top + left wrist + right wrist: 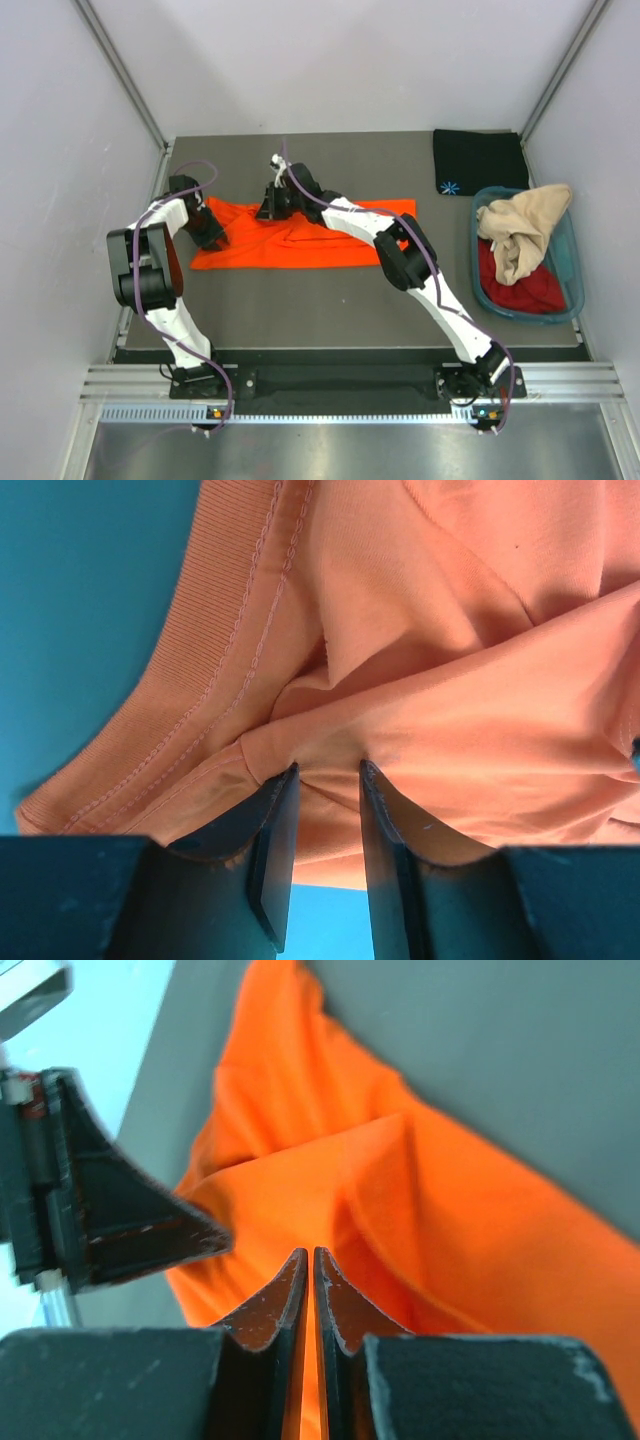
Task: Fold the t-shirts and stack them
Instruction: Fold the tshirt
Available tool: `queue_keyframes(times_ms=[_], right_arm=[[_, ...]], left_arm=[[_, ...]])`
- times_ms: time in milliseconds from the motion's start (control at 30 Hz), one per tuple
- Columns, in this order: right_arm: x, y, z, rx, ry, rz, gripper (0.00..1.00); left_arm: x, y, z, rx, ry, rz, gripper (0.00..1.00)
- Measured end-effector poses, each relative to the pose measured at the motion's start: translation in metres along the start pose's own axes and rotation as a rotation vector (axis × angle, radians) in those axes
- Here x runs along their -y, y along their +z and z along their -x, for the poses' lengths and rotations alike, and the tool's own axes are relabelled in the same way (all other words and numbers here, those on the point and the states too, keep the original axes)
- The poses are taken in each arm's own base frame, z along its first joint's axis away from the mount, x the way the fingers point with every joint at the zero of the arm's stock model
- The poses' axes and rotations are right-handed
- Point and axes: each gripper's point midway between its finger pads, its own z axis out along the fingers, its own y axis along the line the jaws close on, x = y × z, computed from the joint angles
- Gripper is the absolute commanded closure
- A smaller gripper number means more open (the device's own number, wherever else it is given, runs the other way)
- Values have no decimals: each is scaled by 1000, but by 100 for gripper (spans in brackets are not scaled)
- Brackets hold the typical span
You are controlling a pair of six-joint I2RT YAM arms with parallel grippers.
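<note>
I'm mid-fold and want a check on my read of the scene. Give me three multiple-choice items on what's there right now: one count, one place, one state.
1. How many shirts lie in the tub?
A. none
B. two
C. four

2. Where is the black shirt?
A. in the tub
B. on the floor
C. folded on the table, behind the tub

3. What is the left gripper doing?
A. pinching the orange shirt
B. hanging open over the orange shirt
C. holding the tub

Answers:
1. B: only the beige shirt and the dark red shirt are in it.
2. C: it lies flat at the table's far right corner.
3. B: the left wrist view shows its fingers parted over the orange cloth.
</note>
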Motion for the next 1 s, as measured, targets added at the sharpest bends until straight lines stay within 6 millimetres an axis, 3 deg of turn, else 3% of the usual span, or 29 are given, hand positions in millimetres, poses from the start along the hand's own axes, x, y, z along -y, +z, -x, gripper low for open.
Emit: queue_keyframes(times_ms=[300,500,800,1000], right_arm=[[57,-3,5,7,50,-115,94],[79,-12,21,42,18,-171,94],[81,-22,26,29,-4,-199,90],[64,-34,34,14,-18,-185,82]], left_arm=[[0,0,0,-1,3,0,64],[0,0,0,0,3,-1,64],[0,0,0,0,5,-1,63],[3,-4,0,-1,7,-26,50]])
